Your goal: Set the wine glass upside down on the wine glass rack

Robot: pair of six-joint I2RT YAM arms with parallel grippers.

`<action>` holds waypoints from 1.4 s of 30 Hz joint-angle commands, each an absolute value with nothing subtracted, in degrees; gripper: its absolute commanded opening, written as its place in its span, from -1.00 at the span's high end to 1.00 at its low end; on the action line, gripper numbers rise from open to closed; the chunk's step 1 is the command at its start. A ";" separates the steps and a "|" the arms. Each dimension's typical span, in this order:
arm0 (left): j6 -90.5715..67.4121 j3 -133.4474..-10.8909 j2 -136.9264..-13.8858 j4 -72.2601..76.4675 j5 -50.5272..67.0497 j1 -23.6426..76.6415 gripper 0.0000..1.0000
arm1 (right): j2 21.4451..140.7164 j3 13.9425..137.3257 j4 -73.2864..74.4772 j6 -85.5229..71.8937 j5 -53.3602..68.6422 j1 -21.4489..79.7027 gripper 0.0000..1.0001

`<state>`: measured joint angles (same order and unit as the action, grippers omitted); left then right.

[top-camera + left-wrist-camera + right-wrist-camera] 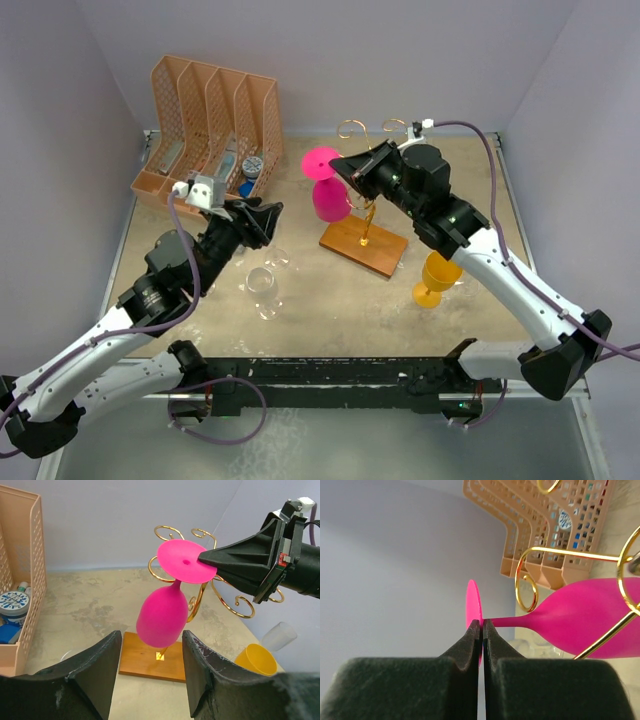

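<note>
One wine glass (161, 615), foot up, slightly aslant.

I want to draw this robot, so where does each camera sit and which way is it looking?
Top view: above and behind the arms, looking down at the table; both arms show, left arm and right arm.
Left wrist view: rides the left arm, facing the upside-down pink wine glass at the gold rack; its open left jaws frame the bottom.
Right wrist view: looks along the right jaws, shut on the glass's foot, toward the orange organizer.
Shared: all three show glass and rack.
</note>
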<state>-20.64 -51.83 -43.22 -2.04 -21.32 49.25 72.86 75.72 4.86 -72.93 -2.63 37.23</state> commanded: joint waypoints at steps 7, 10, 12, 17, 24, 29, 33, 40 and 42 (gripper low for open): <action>-22.21 -53.34 -42.10 -2.66 -24.89 49.39 0.02 | 73.26 79.97 5.54 -73.82 -13.78 36.56 1.00; -22.31 -53.73 -42.16 -3.18 -25.38 49.34 0.01 | 73.85 80.74 5.26 -73.45 -15.17 36.56 1.00; -22.28 -53.86 -42.14 -3.46 -25.48 49.35 0.02 | 74.08 81.19 5.06 -72.95 -16.55 36.55 1.00; -22.45 -53.76 -42.22 -3.74 -25.48 49.37 0.02 | 74.94 81.32 0.34 -68.56 -16.74 36.52 1.00; -23.09 -54.29 -42.28 -4.48 -25.48 49.31 0.01 | 78.60 83.35 -1.98 -63.78 -12.68 36.56 1.00; -23.47 -54.27 -42.41 -4.81 -25.57 49.38 0.02 | 80.89 84.94 -2.65 -61.27 -8.21 36.56 1.00; -23.27 -55.14 -42.95 -5.89 -25.63 49.39 0.01 | 81.47 84.86 -3.19 -60.33 -5.37 36.56 1.00; -23.37 -55.18 -42.97 -6.15 -25.92 49.36 0.01 | 80.60 84.01 -2.72 -59.39 -2.38 36.56 1.00; -23.37 -55.05 -42.92 -6.15 -26.01 49.31 0.02 | 79.82 83.25 -2.23 -59.29 -2.57 36.56 1.00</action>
<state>-23.00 -52.95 -43.18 -7.07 -25.19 49.25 82.24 81.91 0.05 -60.97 -4.32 36.69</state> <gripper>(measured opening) 0.491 0.011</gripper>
